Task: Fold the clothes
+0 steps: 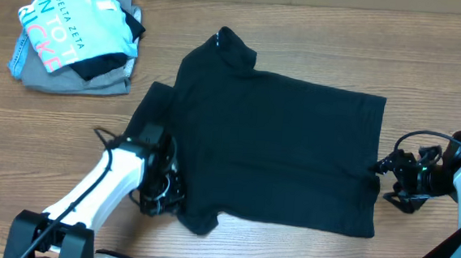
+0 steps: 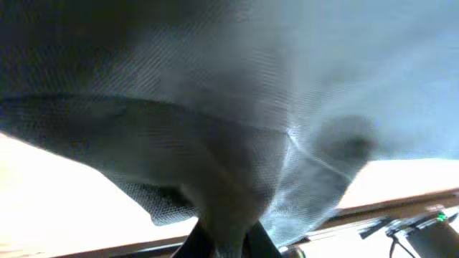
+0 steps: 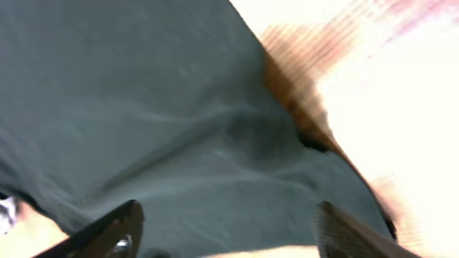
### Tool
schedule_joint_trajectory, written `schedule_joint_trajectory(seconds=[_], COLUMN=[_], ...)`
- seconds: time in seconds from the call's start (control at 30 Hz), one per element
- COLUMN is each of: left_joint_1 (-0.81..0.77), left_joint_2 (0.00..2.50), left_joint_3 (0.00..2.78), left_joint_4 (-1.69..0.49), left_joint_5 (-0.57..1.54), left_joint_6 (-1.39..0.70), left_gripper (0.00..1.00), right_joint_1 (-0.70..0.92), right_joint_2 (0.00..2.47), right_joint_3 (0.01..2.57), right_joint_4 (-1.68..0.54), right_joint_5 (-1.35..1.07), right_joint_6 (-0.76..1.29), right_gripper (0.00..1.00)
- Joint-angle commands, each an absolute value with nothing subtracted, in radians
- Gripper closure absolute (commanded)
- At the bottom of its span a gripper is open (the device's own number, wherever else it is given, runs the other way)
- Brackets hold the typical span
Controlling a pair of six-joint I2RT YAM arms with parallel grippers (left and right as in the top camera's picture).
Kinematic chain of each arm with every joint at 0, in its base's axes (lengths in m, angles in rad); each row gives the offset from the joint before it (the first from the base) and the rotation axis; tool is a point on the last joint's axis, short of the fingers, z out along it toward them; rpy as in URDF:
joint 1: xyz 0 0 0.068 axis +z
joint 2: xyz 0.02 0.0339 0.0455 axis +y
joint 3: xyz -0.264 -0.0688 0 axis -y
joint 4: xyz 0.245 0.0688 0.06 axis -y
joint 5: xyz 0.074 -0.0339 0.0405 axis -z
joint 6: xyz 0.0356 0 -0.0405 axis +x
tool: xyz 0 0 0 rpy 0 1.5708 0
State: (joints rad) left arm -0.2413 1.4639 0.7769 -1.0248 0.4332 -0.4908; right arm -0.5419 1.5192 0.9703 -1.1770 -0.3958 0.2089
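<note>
The black T-shirt (image 1: 270, 140) lies spread across the wooden table, collar at the left side and hem toward the right. My left gripper (image 1: 165, 191) is at the shirt's near left edge and is shut on the fabric; in the left wrist view the cloth (image 2: 215, 143) hangs pinched between the fingers (image 2: 228, 247). My right gripper (image 1: 383, 177) is at the shirt's right hem, fingers spread wide (image 3: 226, 215) over the fabric (image 3: 158, 122), holding nothing.
A pile of clothes sits at the far left: a light blue "DELTA ZETA" shirt (image 1: 59, 19) on a grey folded garment (image 1: 71, 77). Bare wooden table (image 1: 318, 46) surrounds the black shirt. Cables trail from the right arm (image 1: 455, 173).
</note>
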Motion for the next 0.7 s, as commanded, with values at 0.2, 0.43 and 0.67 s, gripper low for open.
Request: schedule_joint_trajectory(seconds=[0.2, 0.43, 0.67], left_joint_1=[-0.235, -0.234, -0.234], left_joint_2=[1.458, 1.458, 1.458], left_joint_3=[0.904, 0.904, 0.904], left_joint_4=[-1.051, -1.049, -1.034], left_joint_5=[0.371, 0.355, 0.355], left_joint_6=[-0.422, -0.422, -0.422], left_gripper=[0.84, 0.81, 0.78], right_joint_1=[-0.545, -0.545, -0.544], right_joint_2=[1.499, 1.499, 1.499], right_joint_3=[0.853, 0.689, 0.579], right_joint_4=[-1.162, -1.058, -0.984], right_joint_5=[-0.352, -0.353, -0.322], right_joint_6=[0.260, 0.365, 0.451], right_gripper=[0.30, 0.49, 0.55])
